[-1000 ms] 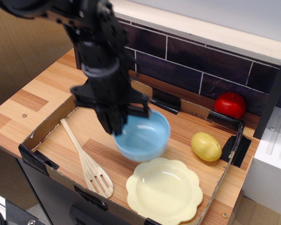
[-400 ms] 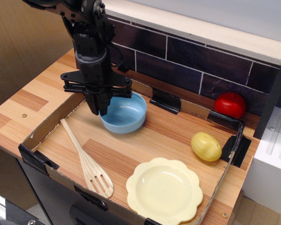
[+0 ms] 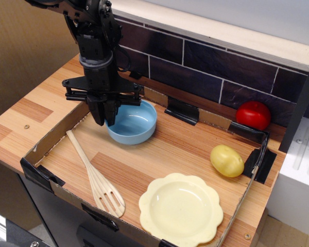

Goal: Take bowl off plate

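The bowl (image 3: pixel 132 122) has shifted left, off the plate (image 3: pixel 181 209); the hand (image 3: pixel 104 116) grips its left rim.

Honestly can't read a single word, label, brand or number on anything in this shot, it's all plain.

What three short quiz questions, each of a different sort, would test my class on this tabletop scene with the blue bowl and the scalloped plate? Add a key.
1. True or false: the bowl sits on the plate.
2. Which lies nearest the plate? A) tomato B) potato C) the tiled wall
3. Fill in: the gripper is at the bowl's ____ rim, seen from the camera.

Key: 1. False; the bowl rests on the wooden tray floor, apart from the plate. 2. B. 3. Left, above the wooden spatula.
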Tool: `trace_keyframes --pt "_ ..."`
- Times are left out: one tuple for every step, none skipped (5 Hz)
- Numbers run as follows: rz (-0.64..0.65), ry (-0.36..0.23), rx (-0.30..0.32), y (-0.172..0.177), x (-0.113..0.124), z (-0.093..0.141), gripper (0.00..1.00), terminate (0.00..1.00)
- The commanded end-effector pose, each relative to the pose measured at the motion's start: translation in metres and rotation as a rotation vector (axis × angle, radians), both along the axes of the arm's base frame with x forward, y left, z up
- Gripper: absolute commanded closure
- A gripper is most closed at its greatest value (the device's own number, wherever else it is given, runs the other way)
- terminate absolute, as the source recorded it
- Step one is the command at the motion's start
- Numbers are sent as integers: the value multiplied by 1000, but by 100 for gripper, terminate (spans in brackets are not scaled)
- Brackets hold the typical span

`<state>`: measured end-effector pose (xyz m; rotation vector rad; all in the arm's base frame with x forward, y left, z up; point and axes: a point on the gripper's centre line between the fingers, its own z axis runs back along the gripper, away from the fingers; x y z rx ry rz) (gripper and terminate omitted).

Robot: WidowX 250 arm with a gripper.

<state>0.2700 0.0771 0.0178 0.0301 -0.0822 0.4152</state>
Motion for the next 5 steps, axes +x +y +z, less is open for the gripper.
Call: trace_keyframes --pt "9 -128 3 -1 7 46 0 0" --pt "0 -184 12 -9 3 61 0 0" --pt "-11 -185 6 -13 1 72 0 0" --pt "-11 -185 6 -13 1 72 0 0" --pt "-11 -185 6 -13 1 72 0 100"
